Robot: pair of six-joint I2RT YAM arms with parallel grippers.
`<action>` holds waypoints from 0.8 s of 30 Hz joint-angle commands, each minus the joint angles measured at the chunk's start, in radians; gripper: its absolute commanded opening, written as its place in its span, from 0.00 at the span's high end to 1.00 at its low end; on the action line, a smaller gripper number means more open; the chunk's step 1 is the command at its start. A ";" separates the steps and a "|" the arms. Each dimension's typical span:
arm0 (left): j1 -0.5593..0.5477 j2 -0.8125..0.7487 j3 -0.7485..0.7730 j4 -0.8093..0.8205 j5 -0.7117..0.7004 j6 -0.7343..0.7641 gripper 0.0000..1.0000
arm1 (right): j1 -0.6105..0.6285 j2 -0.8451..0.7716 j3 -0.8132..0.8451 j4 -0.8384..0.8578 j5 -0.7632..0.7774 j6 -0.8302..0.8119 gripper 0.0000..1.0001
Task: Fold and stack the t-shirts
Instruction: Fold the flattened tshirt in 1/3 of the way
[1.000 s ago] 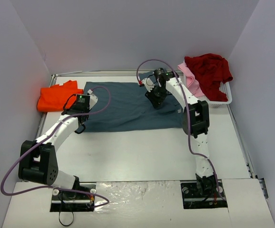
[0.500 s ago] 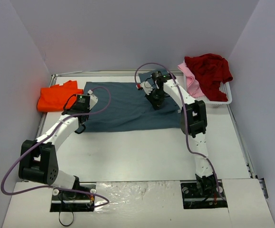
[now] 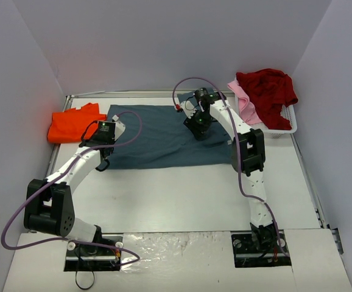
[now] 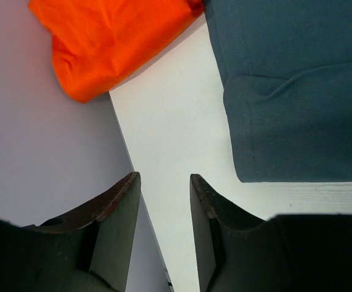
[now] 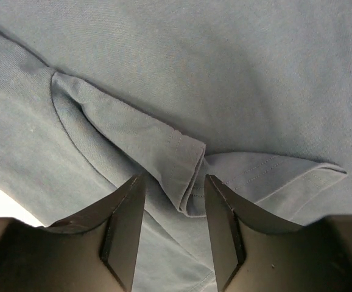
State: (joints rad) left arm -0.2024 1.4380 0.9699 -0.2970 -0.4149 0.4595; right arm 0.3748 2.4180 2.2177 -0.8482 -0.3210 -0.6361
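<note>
Two claws, both half open and gripping nothing, your wrist views alone show that, left claw [image 4: 164, 179] over bare table [image 4: 164, 121] beside the blue-grey shirt [image 3: 164, 137] spread mid-table, right claw [image 5: 173, 182] above its sleeve fold [image 5: 185, 164].

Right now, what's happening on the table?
The blue-grey t-shirt lies spread flat mid-table. The right fingers hang open over a fold in its far right part; the left fingers sit open and empty by its left edge. The orange t-shirt lies far left; the dark red t-shirt and pink t-shirt sit in the basket.
</note>
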 commanded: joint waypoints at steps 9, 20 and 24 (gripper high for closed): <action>0.004 -0.007 0.000 -0.014 0.004 -0.013 0.63 | -0.001 0.013 0.013 -0.034 0.031 -0.002 0.59; 0.004 -0.007 -0.002 -0.017 0.007 -0.013 0.63 | -0.001 0.015 0.004 -0.037 0.030 -0.005 0.73; 0.004 -0.005 -0.002 -0.017 0.008 -0.012 0.63 | -0.001 0.019 -0.004 -0.037 0.030 -0.007 0.73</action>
State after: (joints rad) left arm -0.2024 1.4384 0.9699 -0.2974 -0.4076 0.4595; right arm 0.3744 2.4199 2.2177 -0.8482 -0.3000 -0.6365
